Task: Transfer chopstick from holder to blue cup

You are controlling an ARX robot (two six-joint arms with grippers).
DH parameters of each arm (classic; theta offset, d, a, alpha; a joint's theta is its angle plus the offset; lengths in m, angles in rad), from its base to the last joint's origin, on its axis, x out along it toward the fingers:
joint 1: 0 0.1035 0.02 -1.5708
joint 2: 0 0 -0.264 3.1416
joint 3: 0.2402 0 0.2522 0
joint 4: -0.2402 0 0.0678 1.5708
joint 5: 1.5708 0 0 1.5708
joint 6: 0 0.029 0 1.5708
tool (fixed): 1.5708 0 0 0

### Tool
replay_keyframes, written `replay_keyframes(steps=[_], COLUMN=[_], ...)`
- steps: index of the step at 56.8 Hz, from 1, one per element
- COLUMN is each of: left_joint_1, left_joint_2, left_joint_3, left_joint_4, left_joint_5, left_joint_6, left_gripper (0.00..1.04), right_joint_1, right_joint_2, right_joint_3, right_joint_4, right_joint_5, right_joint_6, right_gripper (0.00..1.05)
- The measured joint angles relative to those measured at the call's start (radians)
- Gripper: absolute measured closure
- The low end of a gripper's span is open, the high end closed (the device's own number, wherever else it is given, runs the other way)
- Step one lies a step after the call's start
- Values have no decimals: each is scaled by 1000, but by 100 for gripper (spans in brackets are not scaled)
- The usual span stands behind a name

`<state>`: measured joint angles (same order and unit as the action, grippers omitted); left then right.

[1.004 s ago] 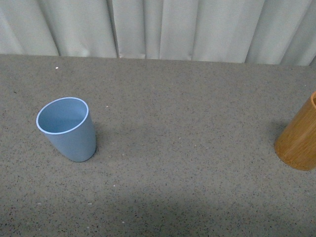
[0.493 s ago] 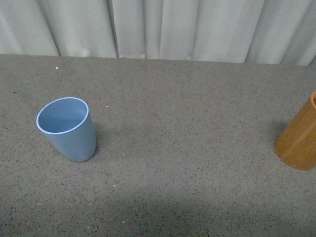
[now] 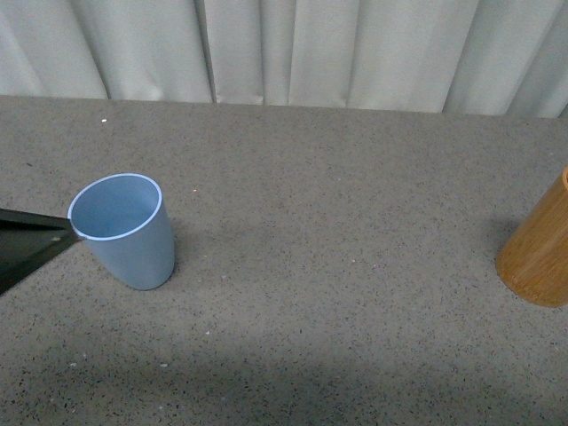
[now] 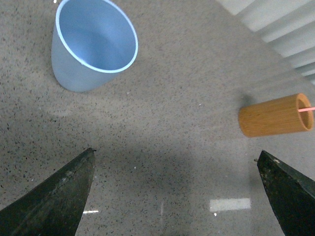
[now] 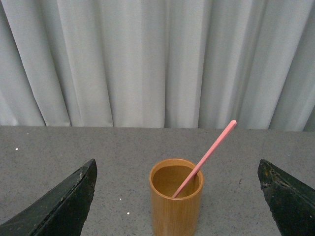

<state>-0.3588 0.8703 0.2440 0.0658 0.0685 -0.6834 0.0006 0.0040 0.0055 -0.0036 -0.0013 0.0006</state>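
Observation:
The blue cup (image 3: 122, 232) stands upright and empty on the left of the table. A dark finger (image 3: 31, 241) of my left gripper reaches in from the left edge, its tip right beside the cup's rim. In the left wrist view my left gripper (image 4: 176, 152) is open over bare table, with the blue cup (image 4: 91, 49) and the holder (image 4: 273, 115) beyond it. The holder (image 3: 540, 257) is cut by the right edge of the front view. My right gripper (image 5: 177, 162) is open, facing the holder (image 5: 176, 209). One pink chopstick (image 5: 206, 153) leans inside it.
The grey speckled table (image 3: 337, 222) runs back to a white pleated curtain (image 3: 293, 49). A wide stretch of table lies between cup and holder.
A dark finger of my left gripper has come into the front view from the left and now sits beside the cup's rim. Cup and holder stay put.

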Motion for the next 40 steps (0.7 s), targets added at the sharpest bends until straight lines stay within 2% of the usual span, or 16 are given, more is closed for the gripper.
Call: replay_keyframes(steps=[7, 16, 31, 40], left_joint_1=[-61, -87, -86, -42], left_joint_2=[256, 472, 659, 680], left_joint_3=[62, 123, 207, 240], left_joint_4=[147, 236, 243, 242], left_joint_5=[-51, -99, -168, -184], left_joint_6=[-58, -92, -177, -217], left_gripper=[7, 7, 7, 7], right_joint_1=[0, 0, 0, 0], right_joint_2=[0, 0, 0, 0], right_joint_3=[0, 0, 0, 0], right_joint_4=[0, 0, 0, 0], right_joint_5=[0, 0, 0, 0], right_joint_6=[0, 0, 0, 0], right_gripper=[10, 10, 10, 10])
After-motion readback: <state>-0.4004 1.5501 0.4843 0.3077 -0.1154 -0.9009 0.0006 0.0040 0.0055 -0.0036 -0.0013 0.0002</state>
